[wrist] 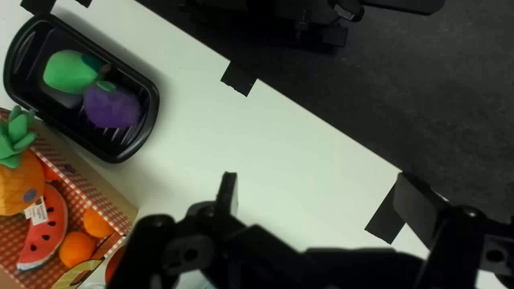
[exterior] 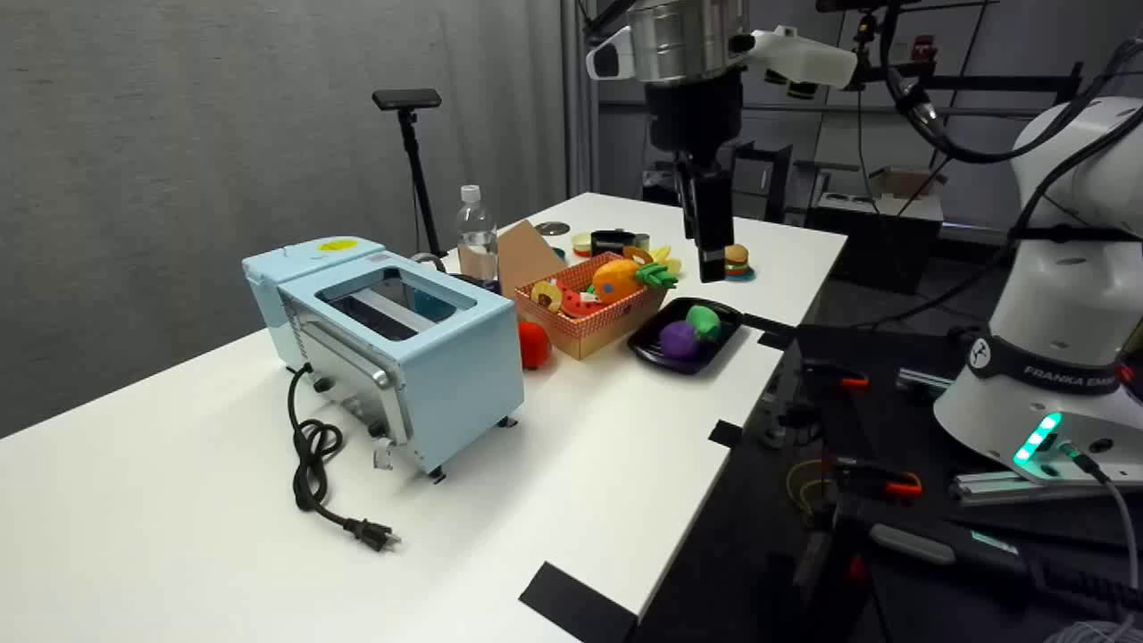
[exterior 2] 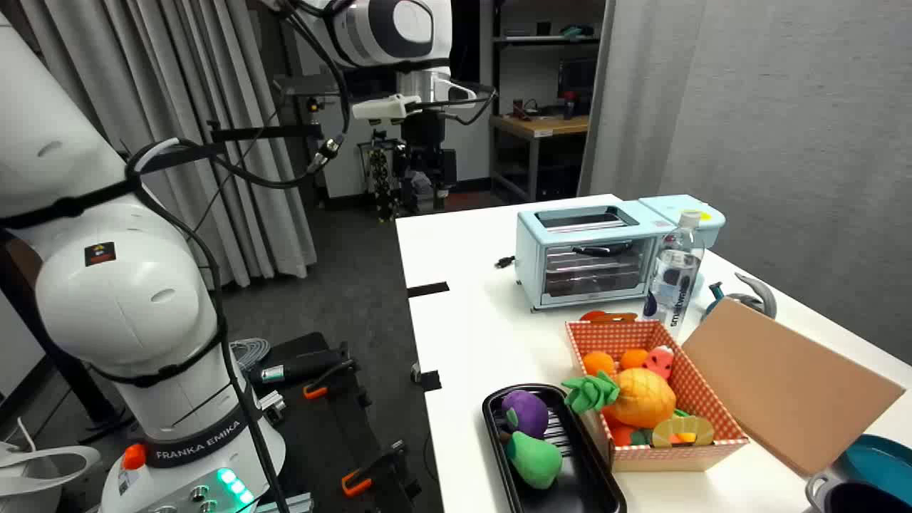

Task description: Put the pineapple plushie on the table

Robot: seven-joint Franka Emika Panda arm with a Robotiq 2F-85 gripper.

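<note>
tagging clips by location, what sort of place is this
Probably a robotics lab rather than a home kitchen: a Franka Emika arm stands beside the white table, what looks like a stand-mounted camera rises on the opposite side, and a pineapple plushie stands in for real fruit.

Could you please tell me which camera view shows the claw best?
The wrist view: the claw is large there, its fingers clearly apart. Both exterior views show it smaller, pointing down, with its fingers harder to tell apart.

The end effector [exterior: 704, 250] hangs above the counter [exterior: 607, 455]; the pineapple plushie [exterior: 616, 281] lies in a basket [exterior: 621, 327] beside a black tray [exterior: 647, 345].
</note>
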